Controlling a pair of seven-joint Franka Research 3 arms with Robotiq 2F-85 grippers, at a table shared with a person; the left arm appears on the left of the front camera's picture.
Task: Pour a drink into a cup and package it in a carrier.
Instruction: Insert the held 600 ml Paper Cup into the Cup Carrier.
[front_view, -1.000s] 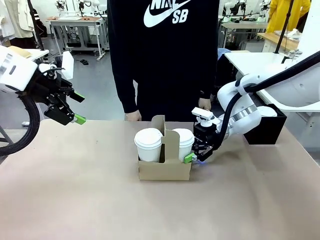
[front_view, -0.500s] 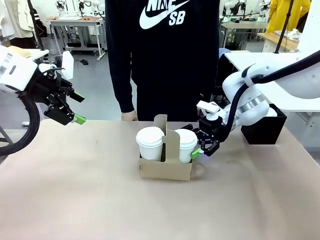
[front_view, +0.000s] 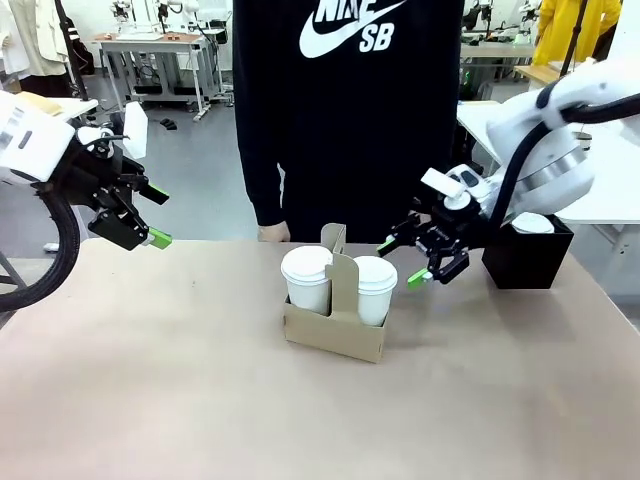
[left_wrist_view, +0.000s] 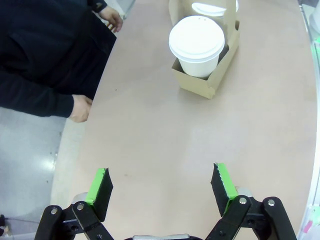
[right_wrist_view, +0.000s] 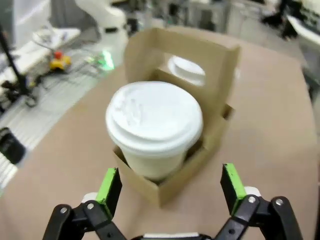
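My right hand (front_view: 412, 262) is hanging wide open, empty, beside the carrier (front_view: 335, 335); both lidded cups (front_view: 375, 288) sitting slotted just ahead. Risk: clipping the near cup could tip the carrier.

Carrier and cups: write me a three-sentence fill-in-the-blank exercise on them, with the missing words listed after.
1. Both slots of the brown carrier hold white cups, each topped with a white ____.
2. The right gripper hangs beside the carrier with its jaws ____.
3. The black box stands to the robot's ____ of the carrier.

Missing words: lid; open; right
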